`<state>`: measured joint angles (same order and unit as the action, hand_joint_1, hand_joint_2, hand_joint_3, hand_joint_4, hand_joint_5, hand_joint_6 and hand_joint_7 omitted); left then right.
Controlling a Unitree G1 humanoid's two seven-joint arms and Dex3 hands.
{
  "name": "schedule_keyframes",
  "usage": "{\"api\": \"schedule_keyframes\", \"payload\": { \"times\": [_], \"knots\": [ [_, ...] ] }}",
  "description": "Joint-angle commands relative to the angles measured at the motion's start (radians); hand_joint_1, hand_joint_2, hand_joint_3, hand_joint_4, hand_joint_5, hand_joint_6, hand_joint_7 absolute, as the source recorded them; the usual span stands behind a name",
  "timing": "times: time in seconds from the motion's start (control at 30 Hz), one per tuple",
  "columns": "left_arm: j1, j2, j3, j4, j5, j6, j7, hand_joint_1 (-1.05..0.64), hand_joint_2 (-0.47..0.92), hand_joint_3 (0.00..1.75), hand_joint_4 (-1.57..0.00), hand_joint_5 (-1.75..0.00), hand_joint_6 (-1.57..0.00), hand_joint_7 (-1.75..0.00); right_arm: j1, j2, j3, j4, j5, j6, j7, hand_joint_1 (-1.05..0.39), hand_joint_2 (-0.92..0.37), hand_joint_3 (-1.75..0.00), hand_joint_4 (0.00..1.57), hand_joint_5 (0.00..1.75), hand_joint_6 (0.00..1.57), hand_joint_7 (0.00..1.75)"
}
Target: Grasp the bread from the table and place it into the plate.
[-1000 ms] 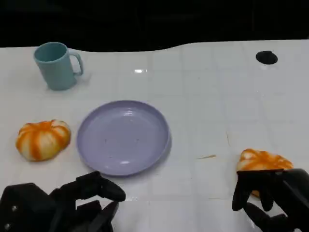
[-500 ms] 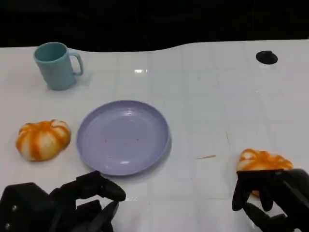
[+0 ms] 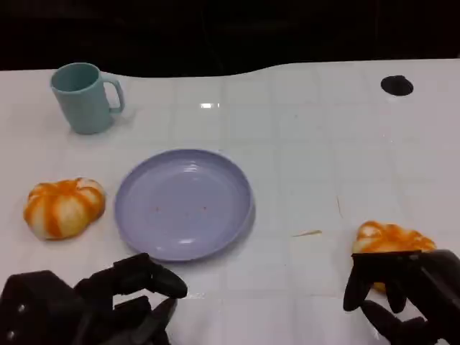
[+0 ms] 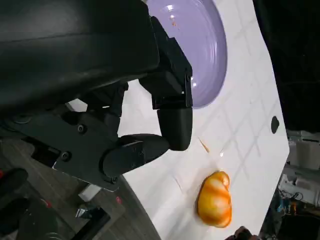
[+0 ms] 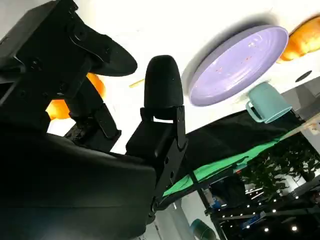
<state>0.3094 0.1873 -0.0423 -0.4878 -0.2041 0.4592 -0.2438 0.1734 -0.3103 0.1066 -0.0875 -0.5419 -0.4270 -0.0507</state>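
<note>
In the head view, a teal mug (image 3: pixel 85 97) stands at upper left, one bread (image 3: pixel 64 207) lies at mid-left, and the left hand (image 3: pixel 108 302) sits at lower left, fingers closed and holding nothing. The purple plate (image 3: pixel 184 203) at centre holds only specks. At lower right, a second bread (image 3: pixel 392 240) lies just beyond the right hand (image 3: pixel 406 295), whose fingers are closed; the right wrist view shows that bread (image 5: pixel 60 107) behind those fingers, contact unclear.

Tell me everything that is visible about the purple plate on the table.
The purple plate is round and shallow, with a raised rim and a smooth, slightly glossy surface that looks like plastic. It lies flat and upright near the middle of the white table. It holds no bread; a few tiny reddish specks lie inside. Nothing touches it: neither hand, nor either bread roll, nor the teal mug.
</note>
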Motion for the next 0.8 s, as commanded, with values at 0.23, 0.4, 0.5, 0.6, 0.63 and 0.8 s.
{"api": "schedule_keyframes", "payload": {
  "times": [0.23,0.4,0.5,0.6,0.63,0.8],
  "knots": [
    [-0.003,0.019,0.008,-0.004,0.005,-0.004,-0.005,-0.26,0.76,0.75,-0.67,-1.75,-0.62,-1.31,0.013,-0.014,-0.024,-0.088,-0.054,0.069,-0.012,-0.13,-0.25,-1.06,0.86,1.28,1.01,0.59],
    [0.000,0.024,0.007,-0.006,0.005,-0.007,-0.005,-0.26,0.76,0.75,-0.66,-1.75,-0.61,-1.31,0.017,-0.020,-0.029,-0.147,-0.106,0.118,0.000,-0.16,-0.22,-1.03,0.74,1.25,0.97,0.45],
    [0.001,0.023,0.007,-0.007,0.003,-0.008,-0.003,-0.26,0.76,0.75,-0.65,-1.75,-0.61,-1.31,0.020,-0.027,-0.026,-0.171,-0.131,0.146,0.013,-0.20,-0.26,-0.98,0.73,1.01,0.93,0.35],
    [0.000,0.025,0.008,-0.006,-0.001,-0.005,-0.007,-0.26,0.77,0.75,-0.66,-1.75,-0.61,-1.31,0.019,-0.055,-0.026,-0.237,-0.213,0.216,0.070,-0.21,-0.34,-0.76,0.62,0.68,0.83,0.18],
    [0.000,0.027,0.007,-0.005,0.000,-0.007,-0.009,-0.26,0.77,0.75,-0.66,-1.75,-0.61,-1.31,0.020,-0.061,-0.027,-0.255,-0.229,0.236,0.090,-0.22,-0.37,-0.69,0.56,0.59,0.78,0.12],
    [0.000,0.021,0.004,-0.007,0.000,-0.003,-0.002,-0.26,0.76,0.75,-0.66,-1.75,-0.61,-1.32,0.023,-0.075,-0.030,-0.323,-0.275,0.314,0.159,-0.25,-0.50,-0.43,0.38,0.43,0.65,0.01]
  ]
}}
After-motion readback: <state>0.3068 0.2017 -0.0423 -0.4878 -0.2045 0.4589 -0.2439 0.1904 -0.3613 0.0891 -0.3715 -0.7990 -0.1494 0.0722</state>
